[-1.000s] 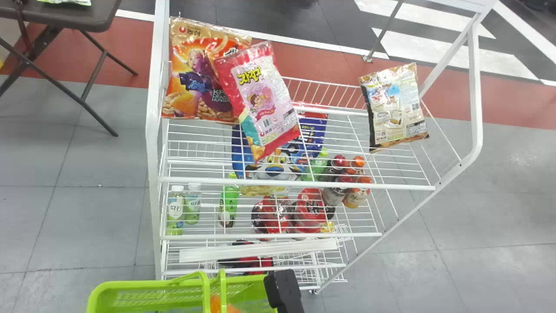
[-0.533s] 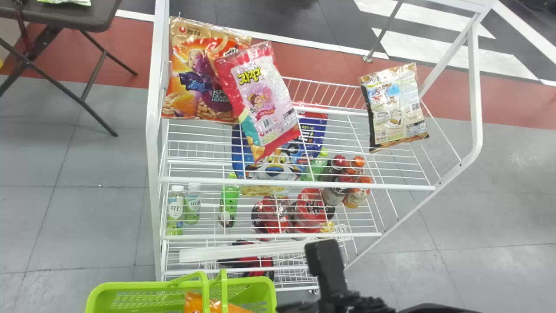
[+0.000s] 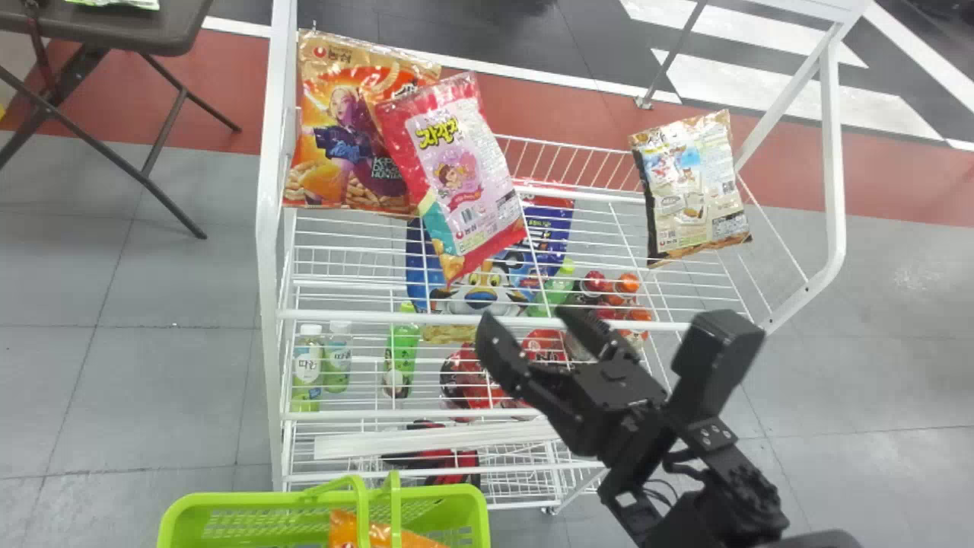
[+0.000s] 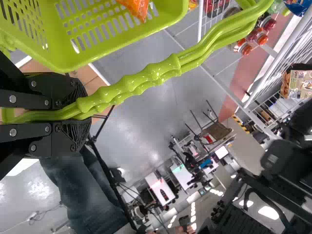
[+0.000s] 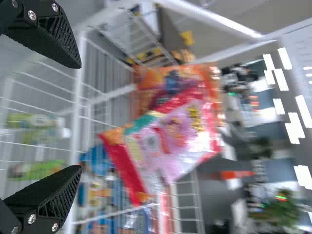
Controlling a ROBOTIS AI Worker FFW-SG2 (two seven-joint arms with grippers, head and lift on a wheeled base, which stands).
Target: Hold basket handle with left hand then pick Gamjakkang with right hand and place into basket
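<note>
Three glossy snack bags lie on our white wire rack [image 3: 380,317]: an orange-gold bag [image 3: 335,129] left, a pink-red bag [image 3: 464,167] overlapping it, a beige bag [image 3: 689,183] right. We cannot tell which is Gamjakkang. Our right gripper [image 3: 526,323] hangs near, spread; our left gripper [image 4: 80,113] pinches the green plastic basket handle [image 4: 153,73].

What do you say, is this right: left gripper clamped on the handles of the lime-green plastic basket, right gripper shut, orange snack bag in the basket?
No: the right gripper is open, its black fingers spread apart in the right wrist view. The left gripper is clamped on the handles of the basket, and the orange bag is inside it.
</note>
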